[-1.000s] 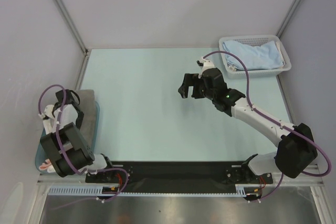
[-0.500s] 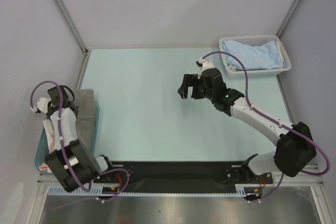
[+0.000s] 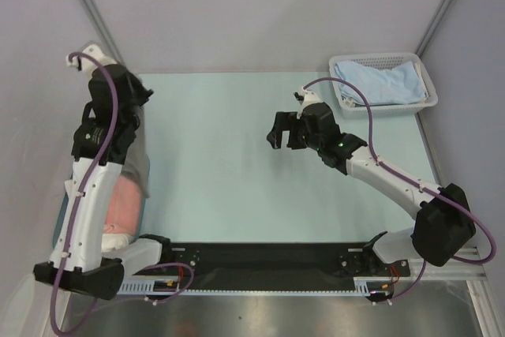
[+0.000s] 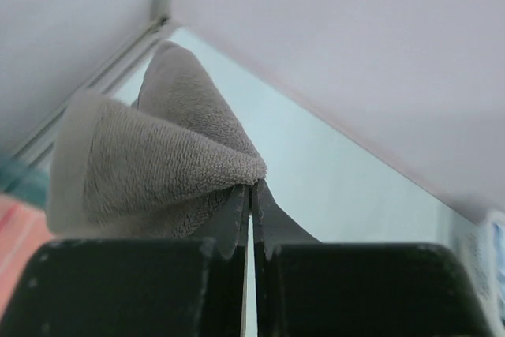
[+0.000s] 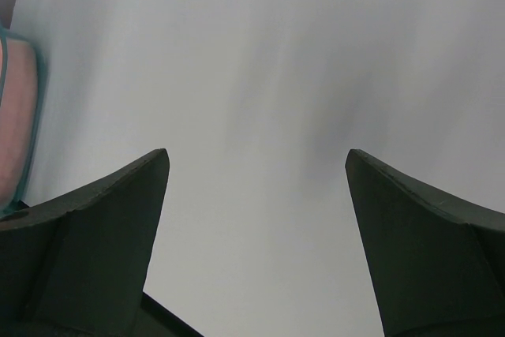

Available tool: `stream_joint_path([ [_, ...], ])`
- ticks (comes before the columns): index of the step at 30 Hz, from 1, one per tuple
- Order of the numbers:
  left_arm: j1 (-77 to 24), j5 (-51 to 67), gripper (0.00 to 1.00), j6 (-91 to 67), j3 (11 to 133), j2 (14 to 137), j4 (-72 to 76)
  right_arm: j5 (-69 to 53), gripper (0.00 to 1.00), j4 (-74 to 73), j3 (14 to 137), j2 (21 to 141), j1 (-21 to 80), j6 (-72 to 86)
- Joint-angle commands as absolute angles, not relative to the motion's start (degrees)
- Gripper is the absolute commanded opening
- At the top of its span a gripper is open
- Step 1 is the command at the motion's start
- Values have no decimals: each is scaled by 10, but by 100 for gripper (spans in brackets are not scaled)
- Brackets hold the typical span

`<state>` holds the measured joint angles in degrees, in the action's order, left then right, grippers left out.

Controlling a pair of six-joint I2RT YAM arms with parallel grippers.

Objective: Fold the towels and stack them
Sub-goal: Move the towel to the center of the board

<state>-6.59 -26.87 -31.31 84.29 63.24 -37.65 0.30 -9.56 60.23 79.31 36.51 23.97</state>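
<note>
Left claw (image 4: 251, 192) is clenched on a fold of the grey towel (image 4: 162, 155), lifted up above the far end of the teal tub (image 3: 147, 183), with the cloth bunched and hanging from the tips. The salmon-pink towel (image 3: 118, 203) sits inside the tub. Right claw (image 5: 256, 162) is released, its 2 fingers spread wide with nothing between them, hovering over bare worktop (image 3: 213, 163) well off to the tub's right. Even further from the tub, at the far right corner, the light blue towel (image 3: 380, 80) is in the white mesh basket (image 3: 430, 99).
</note>
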Motion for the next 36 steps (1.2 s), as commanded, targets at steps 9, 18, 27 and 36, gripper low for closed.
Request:
stream_joint_path([
  [9,-350,-356,0,-221,933,711,-342,78,100,-87,592,746,333,255],
  [18,-380,-157,0,-227,741,736,-234,115,100,-66,556,709,307,276],
  [27,-538,12,0,-240,473,729,-40,100,100,-64,541,716,271,293],
  [36,-586,11,35,-297,332,660,14,62,100,-54,544,755,279,302],
])
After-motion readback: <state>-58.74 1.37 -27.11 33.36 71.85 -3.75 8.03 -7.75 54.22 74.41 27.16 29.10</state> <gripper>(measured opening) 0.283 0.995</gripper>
